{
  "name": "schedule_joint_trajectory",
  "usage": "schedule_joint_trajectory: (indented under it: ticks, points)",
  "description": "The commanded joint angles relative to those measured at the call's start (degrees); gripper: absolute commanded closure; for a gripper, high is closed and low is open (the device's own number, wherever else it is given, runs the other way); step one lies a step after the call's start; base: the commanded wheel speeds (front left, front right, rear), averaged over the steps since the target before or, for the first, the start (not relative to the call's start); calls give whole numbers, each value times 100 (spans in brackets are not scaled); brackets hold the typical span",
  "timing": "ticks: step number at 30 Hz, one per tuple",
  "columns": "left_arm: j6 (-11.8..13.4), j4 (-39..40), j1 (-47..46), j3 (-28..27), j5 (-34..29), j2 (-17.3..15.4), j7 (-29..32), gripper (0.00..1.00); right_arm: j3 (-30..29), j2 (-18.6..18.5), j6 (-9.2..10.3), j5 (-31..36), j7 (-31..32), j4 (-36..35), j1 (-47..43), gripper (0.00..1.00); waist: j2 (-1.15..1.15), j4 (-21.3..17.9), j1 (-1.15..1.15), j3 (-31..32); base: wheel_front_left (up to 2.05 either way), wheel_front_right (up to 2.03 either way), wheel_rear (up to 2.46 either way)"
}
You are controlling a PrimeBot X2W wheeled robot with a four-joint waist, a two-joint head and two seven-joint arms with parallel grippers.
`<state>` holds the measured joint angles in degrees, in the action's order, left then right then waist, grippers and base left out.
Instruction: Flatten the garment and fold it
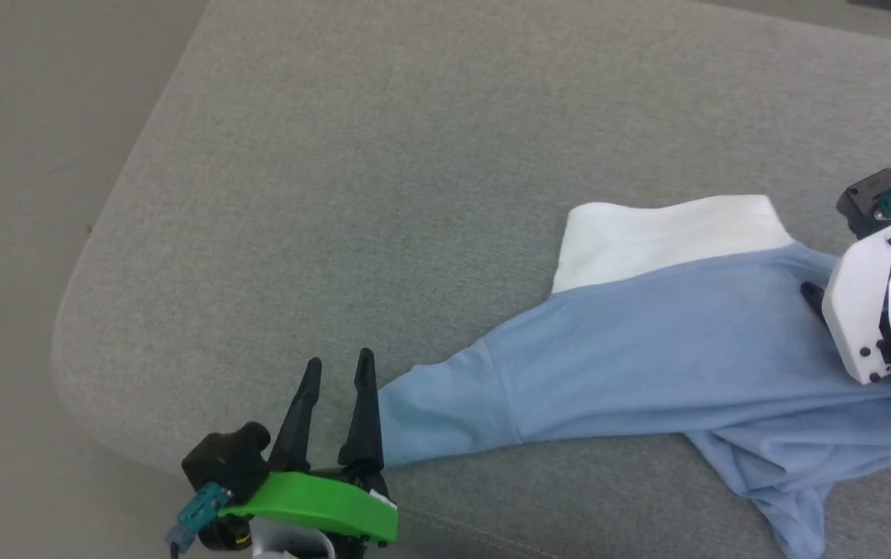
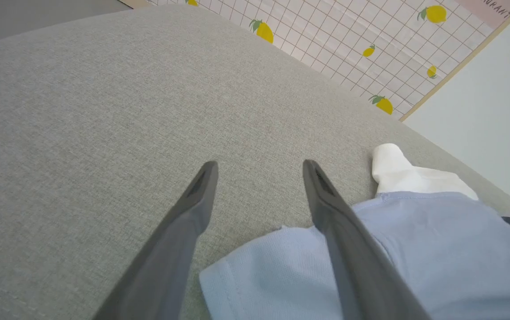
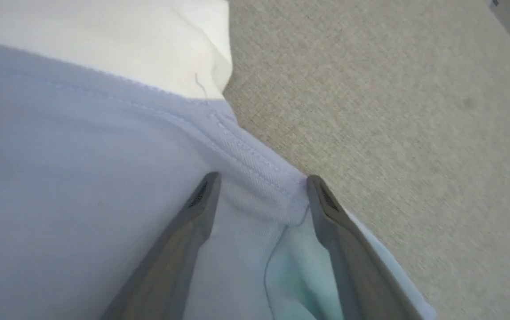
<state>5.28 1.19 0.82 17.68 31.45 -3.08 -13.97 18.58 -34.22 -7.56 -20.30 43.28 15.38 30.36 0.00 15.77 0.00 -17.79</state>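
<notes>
Grey cushion [image 1: 414, 155], left pincer [image 1: 339, 362] agape at garment [image 1: 647, 341]

partial letters "URANT", on pink sheet [image 2: 475, 3]

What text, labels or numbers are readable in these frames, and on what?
"URANT": cut-off end of a word, on the pink strip beside the lemon-print sheet, left wrist view.
No text shows on the garment or the white cloth.
</notes>
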Motion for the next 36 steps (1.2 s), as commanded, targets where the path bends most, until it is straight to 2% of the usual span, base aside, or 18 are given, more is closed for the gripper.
schedule_joint_trajectory:
  ticks: [1, 2, 3, 4, 5, 12, 18, 23, 27, 28, 29, 30, 36]
  points:
    - [39, -21, -112, 41, 91, 19, -43, 0, 147, -52, 8, -157, 3, 142, 83, 0, 0, 222, 0, -215, 0, 0, 0]
    - [47, -29, -127, 62, 104, 19, -48, 0, 235, -77, 8, -246, 37, 210, 96, 0, 0, 239, 0, -228, 0, 0, 0]
    - [63, -37, -141, 77, 124, 19, -55, 0, 355, -122, 8, -335, 60, 251, 115, 56, 0, 254, 0, -236, 0, 0, 0]
    - [73, -42, -148, 86, 138, 19, -61, 0, 438, -168, 8, -386, 58, 269, 136, 73, 0, 262, 0, -239, 0, 0, 0]
    - [84, -49, -153, 95, 153, 20, -67, 0, 533, -229, 8, -433, 31, 280, 162, 100, 0, 268, 0, -237, 0, 0, 0]
    - [147, -75, -146, 166, 258, 20, -93, 0, 449, -370, 8, -426, -755, 280, 640, 100, 0, 248, 0, -151, 0, 0, 0]
    - [149, -4, -233, 340, 328, 20, -100, 0, 314, -628, 8, -64, -1260, 165, 1596, 100, 0, 384, 0, -333, 0, 0, 0]
    - [185, 6, -341, 508, 368, 20, -101, 0, 317, -778, 8, 291, -1476, 590, 2042, 100, 0, 673, 0, -569, 0, 0, 0]
    - [199, 8, -414, 632, 437, 20, -102, 0, 239, -641, 8, 503, -1776, 1126, 1971, 100, 0, 904, 0, -675, 0, 0, 0]
    - [206, 8, -426, 654, 454, 20, -102, 0, 208, -570, 8, 580, -1883, 1263, 1920, 94, 0, 942, 0, -682, 0, 0, 0]
    - [211, 7, -433, 668, 464, 20, -102, 0, 160, -493, 8, 636, -1960, 1364, 1875, 73, 0, 963, 0, -684, 0, 0, 0]
    - [222, 5, -440, 677, 473, 20, -102, 0, 95, -393, 8, 700, -2074, 1473, 1840, 0, 0, 974, 0, -682, 0, 0, 0]
    - [248, -54, -437, 669, 488, 20, -102, 0, -26, 41, 8, 818, -2553, 1762, 1884, 0, 0, 799, 0, -454, 0, 0, 0]
